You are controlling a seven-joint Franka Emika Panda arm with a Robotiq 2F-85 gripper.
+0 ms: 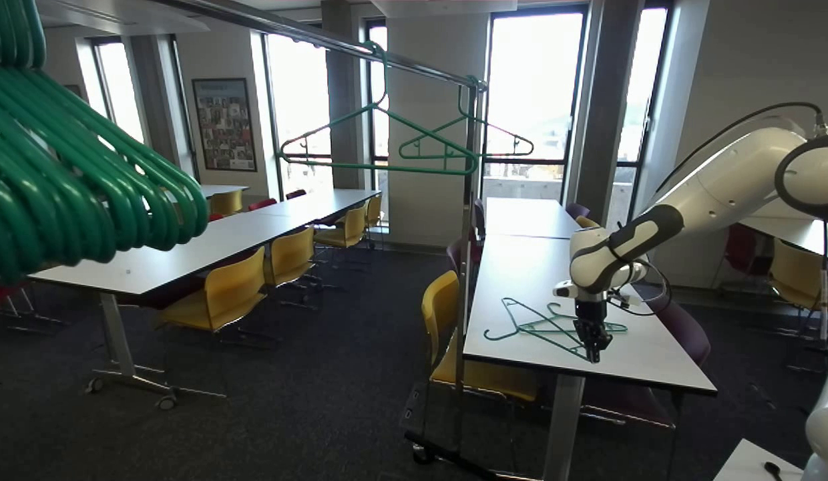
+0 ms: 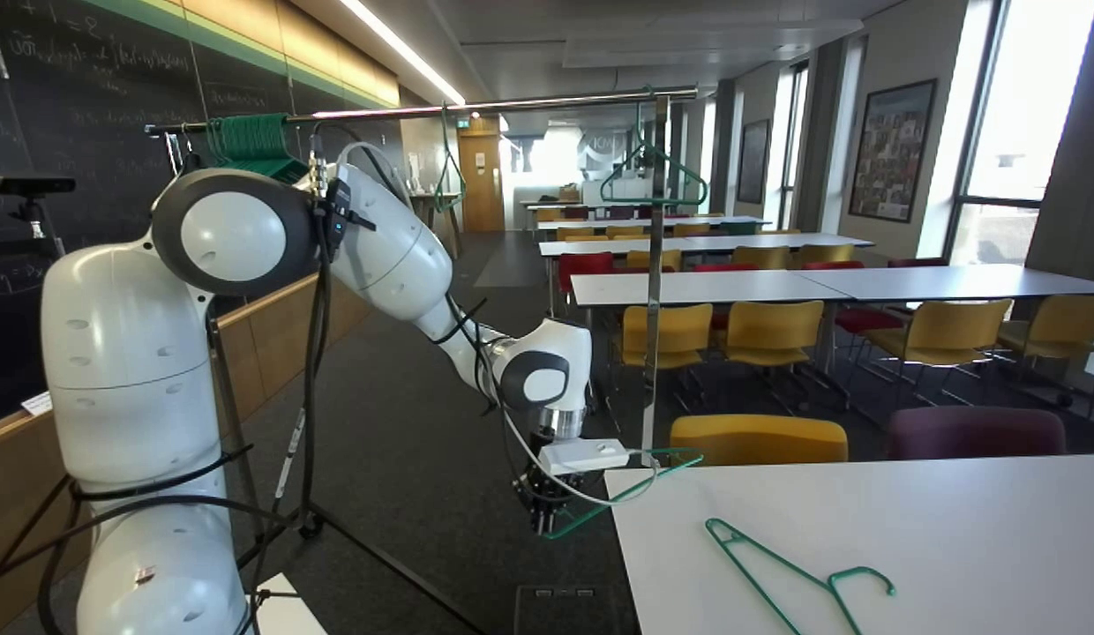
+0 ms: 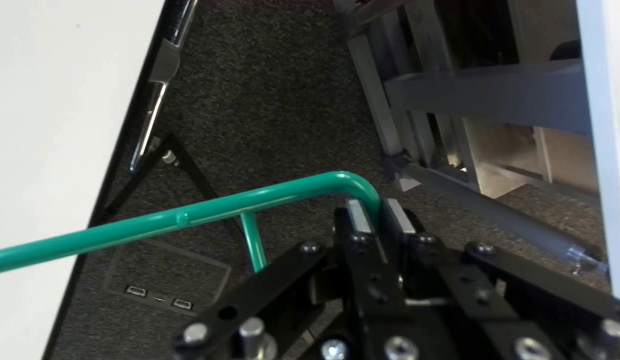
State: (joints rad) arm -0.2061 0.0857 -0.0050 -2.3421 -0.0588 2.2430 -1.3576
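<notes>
Plainly only in wrist view: corner of green hanger (image 3: 190,218) between fingers (image 3: 359,217)

White arm (image 2: 393,256), bent at the elbow — black claw (image 3: 379,216) downward, jaws close together.

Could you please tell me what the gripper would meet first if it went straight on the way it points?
Probably the floor: the gripper, shut on a green hanger, points down beside the table. The hanger may catch the table first; depth is hard to judge.
</notes>
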